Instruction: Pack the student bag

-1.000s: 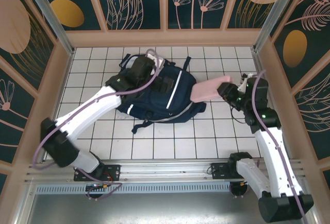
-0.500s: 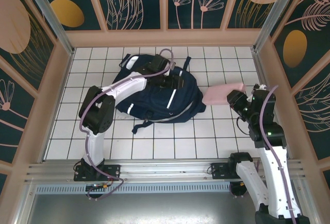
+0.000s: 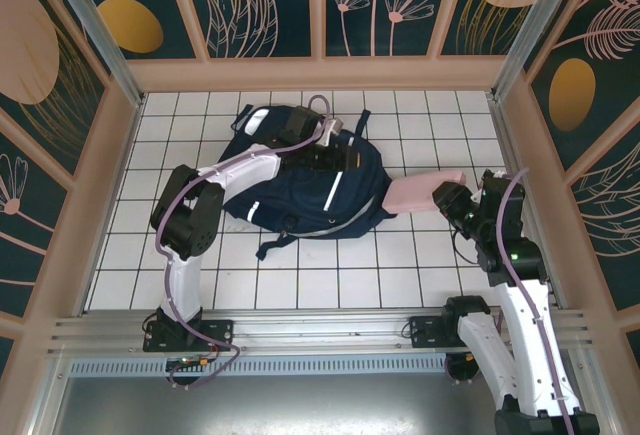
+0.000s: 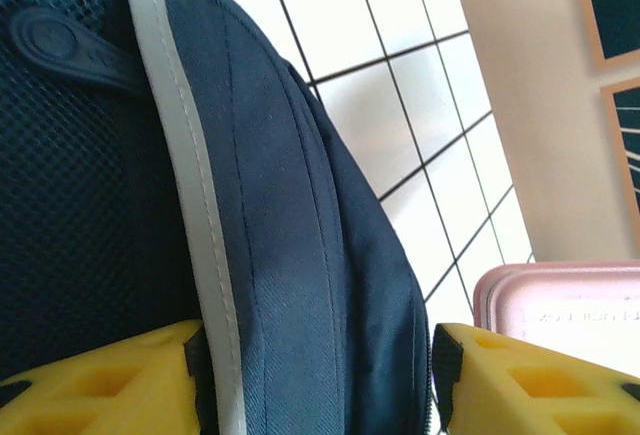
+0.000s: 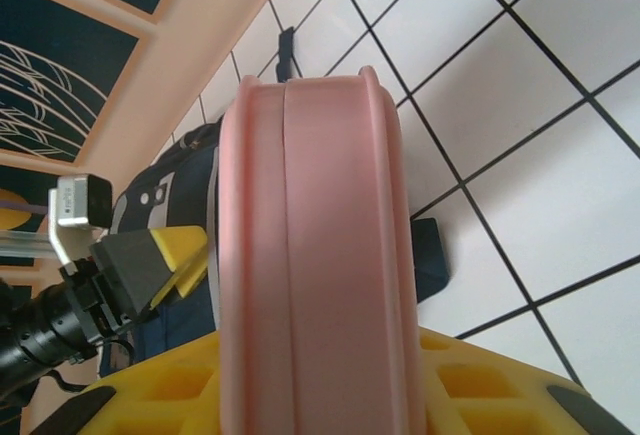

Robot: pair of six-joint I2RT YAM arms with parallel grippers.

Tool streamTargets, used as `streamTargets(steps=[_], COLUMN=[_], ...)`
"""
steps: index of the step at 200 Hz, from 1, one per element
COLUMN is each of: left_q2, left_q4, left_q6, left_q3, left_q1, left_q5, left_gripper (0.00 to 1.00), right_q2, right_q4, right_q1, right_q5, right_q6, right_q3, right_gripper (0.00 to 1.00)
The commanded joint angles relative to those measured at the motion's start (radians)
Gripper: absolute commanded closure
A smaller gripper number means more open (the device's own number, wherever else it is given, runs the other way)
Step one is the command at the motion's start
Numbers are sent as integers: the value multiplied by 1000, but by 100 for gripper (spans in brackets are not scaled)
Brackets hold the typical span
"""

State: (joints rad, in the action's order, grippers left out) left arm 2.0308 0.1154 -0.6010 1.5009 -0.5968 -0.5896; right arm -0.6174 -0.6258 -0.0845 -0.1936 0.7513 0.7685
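Pink case (image 3: 420, 191) above white-tiled table (image 3: 300, 275)

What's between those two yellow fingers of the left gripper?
A fold of the navy student bag, with its white stripe beside one finger, as the left wrist view shows; the left gripper straddles the fabric.

Between the left gripper's (image 4: 320, 375) fingers (image 4: 110, 380) a fold of the student bag (image 3: 300, 190) filled the whole gap, leaving no free passage there. The right gripper's (image 5: 300, 395) fingers were taken up by a pink case (image 5: 310, 245), whose far end lay just beside the bag. Bare tiled floor (image 5: 540, 155) lay open to one side of those fingers.
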Motion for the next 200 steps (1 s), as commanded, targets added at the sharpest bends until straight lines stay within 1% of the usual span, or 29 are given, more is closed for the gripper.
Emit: streamTargets(steps=[1,13,51,63,71,101,141,160,200], left_q2=[24,27,27,26,25,-8,-103,-164,-307], left_q4=[-30,-45,-71,-58,-38,-25,58,89,121], left_q6=[-18,-27,-38,-35,-25,-16,5,-22,-66], left_q3=[-31,-46,-53,-46,-36,-35,14,34,48], left_q1=[1,0,-4,-8,-7,-7,11,44,114], left_q5=[-69,-85,-104,-83,-63,-22,40,65,84], left_gripper=[40,43,67,73,80,100,100,100,100], right_q2=[19,21,30,32,35,42,55,57,64], right_q4=[67,66,64,62,61,49,37,33,45], right_q1=[6,6,7,6,6,7,8,7,8], right_q5=[-29,-32,-39,-40,-38,-26,5,0,-8], right_q6=[19,17,27,29,28,27,34,45,57], right_q3=[-9,-9,-17,-16,-14,4,53,76,84], right_gripper=[66,66,66,66,66,66,66,65,65])
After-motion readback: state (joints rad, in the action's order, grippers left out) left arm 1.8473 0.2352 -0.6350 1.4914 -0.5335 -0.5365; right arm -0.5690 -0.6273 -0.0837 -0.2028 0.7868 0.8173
